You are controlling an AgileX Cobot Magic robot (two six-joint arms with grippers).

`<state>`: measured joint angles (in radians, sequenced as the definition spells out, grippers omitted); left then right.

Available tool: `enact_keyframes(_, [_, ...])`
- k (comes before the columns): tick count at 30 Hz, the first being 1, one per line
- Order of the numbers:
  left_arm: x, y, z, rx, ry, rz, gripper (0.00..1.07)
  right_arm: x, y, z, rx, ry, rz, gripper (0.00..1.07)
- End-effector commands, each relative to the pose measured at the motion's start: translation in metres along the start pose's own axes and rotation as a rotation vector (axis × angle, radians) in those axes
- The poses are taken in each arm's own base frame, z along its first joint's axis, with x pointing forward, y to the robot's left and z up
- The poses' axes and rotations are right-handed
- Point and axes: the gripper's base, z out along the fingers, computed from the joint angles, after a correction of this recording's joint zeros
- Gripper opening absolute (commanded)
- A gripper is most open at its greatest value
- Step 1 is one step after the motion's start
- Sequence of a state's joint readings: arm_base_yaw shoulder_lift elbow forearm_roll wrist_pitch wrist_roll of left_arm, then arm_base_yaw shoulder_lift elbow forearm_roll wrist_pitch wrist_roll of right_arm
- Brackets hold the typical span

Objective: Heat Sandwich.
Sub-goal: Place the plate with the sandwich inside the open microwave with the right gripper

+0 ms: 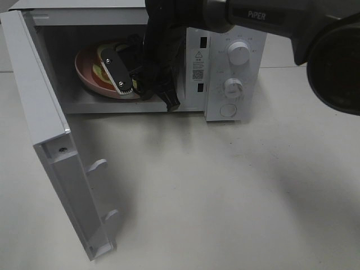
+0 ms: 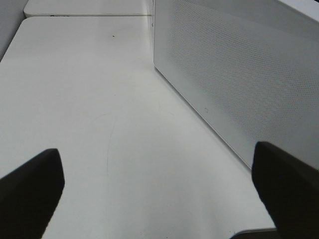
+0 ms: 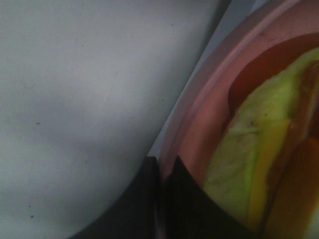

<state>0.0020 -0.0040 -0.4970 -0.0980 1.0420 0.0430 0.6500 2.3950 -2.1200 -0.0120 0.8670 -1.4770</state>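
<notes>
Right gripper clamped together on the rim of the round pink plate, one dark finger on each face of the rim, no gap showing between them. Reaches on its black arm through the open front of the white box-shaped microwave oven, fingers well inside the cavity. Just past the fingertips, on that plate: the sandwich of orange-brown bread with a pale yellow-green lettuce layer and reddish filling, very near the grip; touching the inner finger or not, impossible to tell. Likewise unclear whether the plate rests flat on the cavity floor or hangs tilted in the grip. At the oven's left front, the flat white oven door, standing wide open. On the wrist's other side, two round white knobs and a round white button on the control panel. Left gripper spread wide and holding nothing, both dark fingers above the plain white tabletop. Just beside one finger, a white perforated metal panel, running on ahead of it.
</notes>
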Motion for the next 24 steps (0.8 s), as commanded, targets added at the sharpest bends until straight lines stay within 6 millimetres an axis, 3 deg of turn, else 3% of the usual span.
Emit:
enact_keyframes(1, [0.002, 0.000, -0.003, 0.006, -0.028, 0.000, 0.97, -0.001, -0.008, 0.001, 0.041, -0.002, 0.012, 0.01])
enact_keyframes(12, [0.002, 0.000, -0.003, 0.006, -0.028, 0.000, 0.97, 0.006, -0.018, 0.014, 0.077, 0.011, 0.051, 0.02])
enact_keyframes(24, [0.002, 0.000, -0.003, 0.006, -0.028, 0.000, 0.97, 0.013, -0.022, 0.015, 0.104, 0.021, 0.082, 0.04])
